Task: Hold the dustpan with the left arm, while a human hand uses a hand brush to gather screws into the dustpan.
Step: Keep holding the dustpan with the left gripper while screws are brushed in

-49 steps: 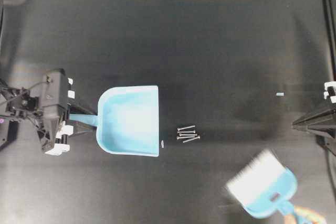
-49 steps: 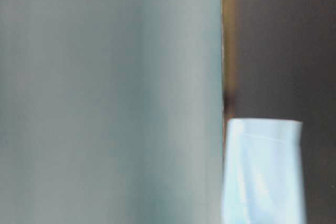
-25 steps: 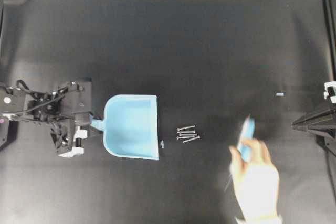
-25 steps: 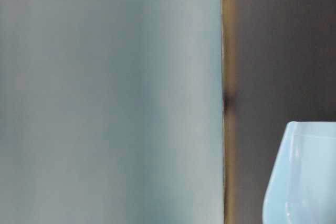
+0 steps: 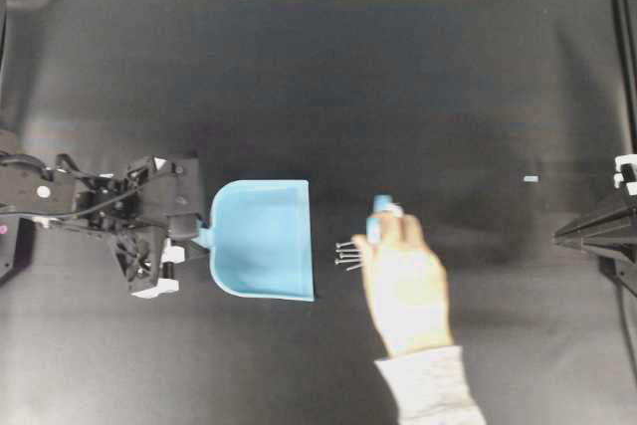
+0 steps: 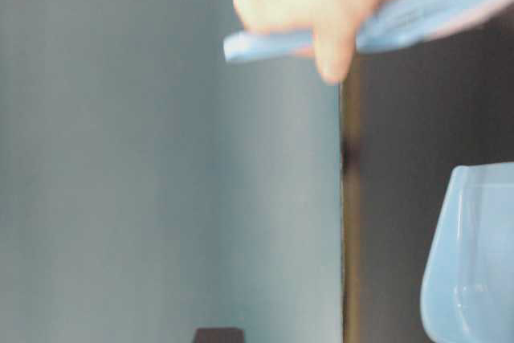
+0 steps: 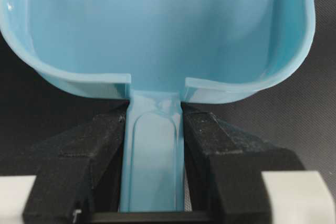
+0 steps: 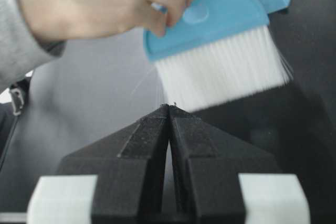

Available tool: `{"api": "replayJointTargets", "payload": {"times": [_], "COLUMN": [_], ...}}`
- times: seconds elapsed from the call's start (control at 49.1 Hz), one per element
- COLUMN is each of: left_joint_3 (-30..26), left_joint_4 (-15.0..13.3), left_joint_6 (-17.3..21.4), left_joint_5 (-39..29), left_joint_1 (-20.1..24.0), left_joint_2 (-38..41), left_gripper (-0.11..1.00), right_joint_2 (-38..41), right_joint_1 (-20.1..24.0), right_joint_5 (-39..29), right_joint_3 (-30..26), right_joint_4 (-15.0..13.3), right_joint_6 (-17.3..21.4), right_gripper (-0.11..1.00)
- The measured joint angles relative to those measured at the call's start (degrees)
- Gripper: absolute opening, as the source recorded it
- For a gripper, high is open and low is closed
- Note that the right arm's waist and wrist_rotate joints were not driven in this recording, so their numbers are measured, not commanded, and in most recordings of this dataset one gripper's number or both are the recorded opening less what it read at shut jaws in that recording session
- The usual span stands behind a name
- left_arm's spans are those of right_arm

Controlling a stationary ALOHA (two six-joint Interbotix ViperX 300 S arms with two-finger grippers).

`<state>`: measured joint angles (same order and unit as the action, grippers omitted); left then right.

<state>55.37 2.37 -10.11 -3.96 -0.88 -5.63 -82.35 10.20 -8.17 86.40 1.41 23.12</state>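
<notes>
We see the dustpan (image 5: pixel 261 239) flat on the table, mouth facing the screws (image 5: pixel 347 257) just beside its lip. Our left gripper (image 7: pixel 153 166) is clamped on the pan's handle. The hand (image 5: pixel 403 286) grips the brush (image 8: pixel 220 35) right behind the screws; the sweep runs straight toward the pan. Our right gripper (image 8: pixel 169 129) sits pressed closed, well apart.

A: What's above the right gripper (image 8: pixel 169 109)?
B: A human hand (image 8: pixel 100 3) in a grey sleeve, gripping the hand brush (image 8: pixel 220 35), white bristles pointing down.
A: And the jaws?
B: Pressed together, empty.
</notes>
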Motion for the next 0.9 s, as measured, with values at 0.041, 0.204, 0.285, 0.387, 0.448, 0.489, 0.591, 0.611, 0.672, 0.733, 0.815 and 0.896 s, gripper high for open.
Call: {"api": "replayJointTargets", "payload": {"times": [0.041, 0.204, 0.285, 0.387, 0.448, 0.489, 0.591, 0.611, 0.672, 0.733, 0.815, 0.896], "left_joint_3": [0.0, -0.09, -0.09, 0.0, 0.0, 0.0, 0.0, 0.0, 0.09, 0.26, 0.44, 0.44], "left_joint_4": [0.09, 0.0, 0.09, 0.09, 0.09, 0.09, 0.09, 0.09, 0.0, 0.09, 0.09, 0.09], "left_joint_6": [0.0, 0.0, 0.09, 0.26, 0.26, 0.35, 0.26, 0.35, 0.26, 0.26, 0.35, 0.35], "left_joint_5": [0.0, 0.18, 0.26, 0.26, 0.26, 0.26, 0.35, 0.26, 0.26, 0.35, 0.35, 0.35], "left_joint_1": [0.0, 0.35, 1.14, 2.02, 2.02, 2.02, 2.02, 2.02, 2.02, 2.02, 2.02, 2.02], "left_joint_2": [0.62, 2.02, 2.11, 2.37, 2.64, 2.72, 2.9, 2.9, 2.9, 2.81, 2.72, 2.81], "left_gripper": [0.29, 0.29, 0.29, 0.29, 0.29, 0.29, 0.29, 0.28, 0.29, 0.29, 0.29, 0.29], "right_joint_2": [0.0, -0.09, -0.09, -0.09, -0.09, -0.09, -0.18, -0.18, -0.18, -0.18, -0.18, -0.18], "right_joint_1": [0.0, 0.0, 0.0, 0.0, 0.0, 0.0, 0.0, 0.0, 0.0, 0.0, 0.0, 0.0], "right_joint_5": [0.0, 0.0, 0.09, 0.0, 0.0, 0.0, 0.0, 0.0, 0.0, 0.0, 0.0, 0.0], "right_joint_3": [0.0, 0.0, 0.0, 0.0, 0.0, 0.0, 0.0, 0.0, -0.09, 0.0, 0.0, 0.0], "right_joint_4": [-0.09, -0.09, -0.09, -0.09, -0.09, -0.09, -0.09, -0.09, -0.09, -0.09, -0.09, -0.09], "right_joint_6": [0.09, 0.0, 0.0, 0.0, 0.0, 0.0, 0.0, 0.0, 0.09, 0.0, 0.09, 0.0], "right_gripper": [0.0, 0.0, 0.0, 0.0, 0.0, 0.0, 0.0, 0.0, 0.0, 0.0, 0.0, 0.0]}}
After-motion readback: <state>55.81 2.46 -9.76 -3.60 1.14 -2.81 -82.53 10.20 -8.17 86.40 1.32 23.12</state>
